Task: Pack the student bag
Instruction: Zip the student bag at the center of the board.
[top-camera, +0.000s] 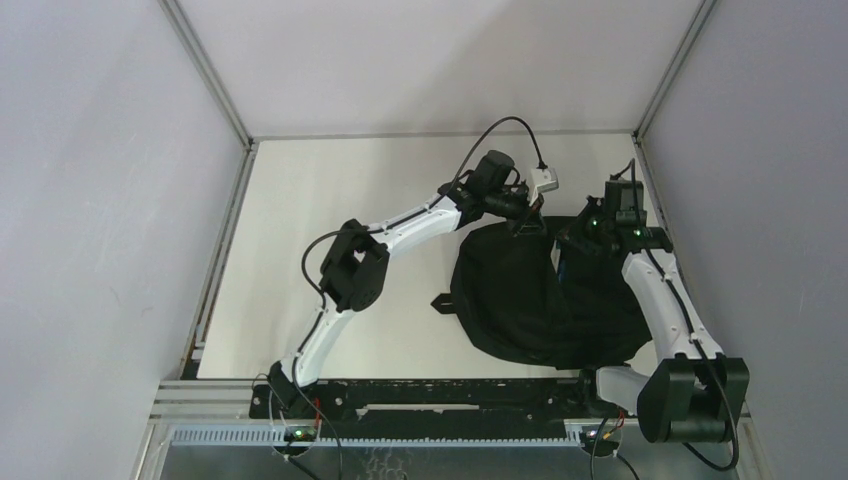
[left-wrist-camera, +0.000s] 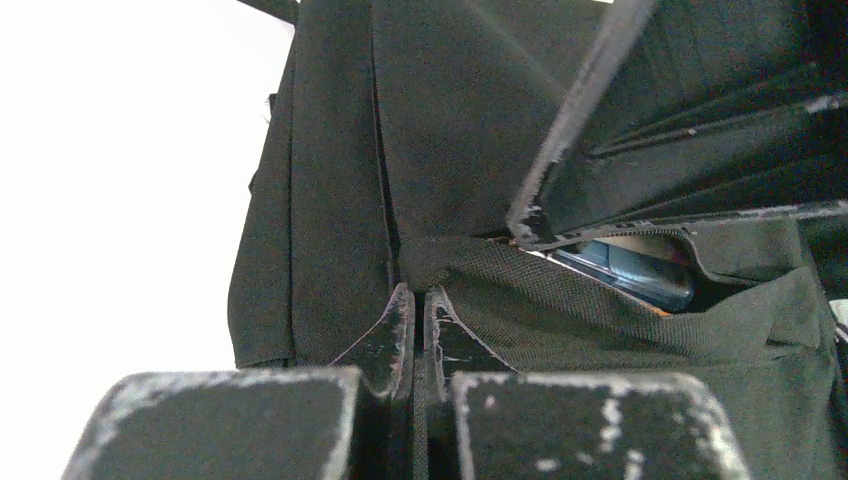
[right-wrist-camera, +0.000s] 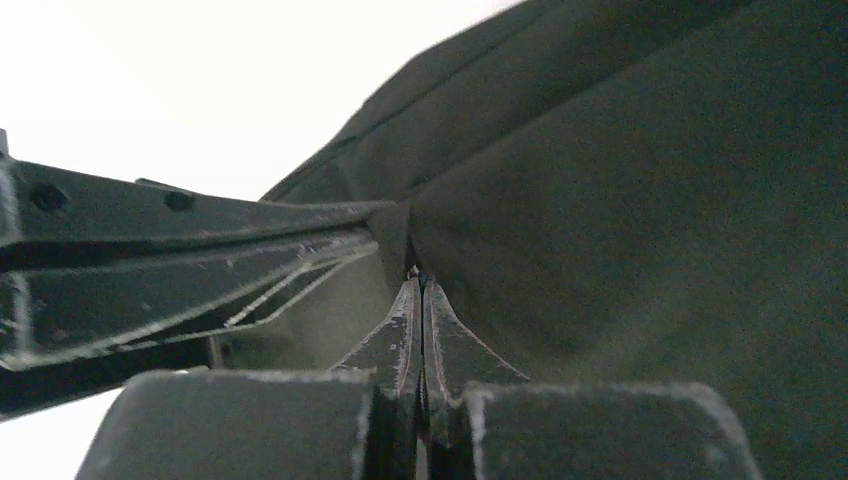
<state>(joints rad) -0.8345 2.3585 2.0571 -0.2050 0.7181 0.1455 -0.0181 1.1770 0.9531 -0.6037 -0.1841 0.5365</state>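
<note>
The left gripper (left-wrist-camera: 420, 300) and right gripper (right-wrist-camera: 420, 285) each pinch the far rim of the large soft black fabric backpack (top-camera: 530, 300). Its mouth gapes between them, and its body trails toward the bases.

Lab test cell: grey panel walls (top-camera: 90, 200), aluminium frame posts (top-camera: 206, 70), white table (top-camera: 330, 200).

Reached with the left arm (top-camera: 400, 230) from the near-left base diagonally toward the far right, elbow bent over mid-table. Stretched the right arm (top-camera: 660, 290) from the near-right base out to the right, then, elbow sharply bent, toward the far side. Pinched a fold of the student bag (top-camera: 530, 300) in the left gripper (left-wrist-camera: 418, 292), jaws pressed together; did likewise with the right gripper (right-wrist-camera: 418, 282), just beside it.
</note>
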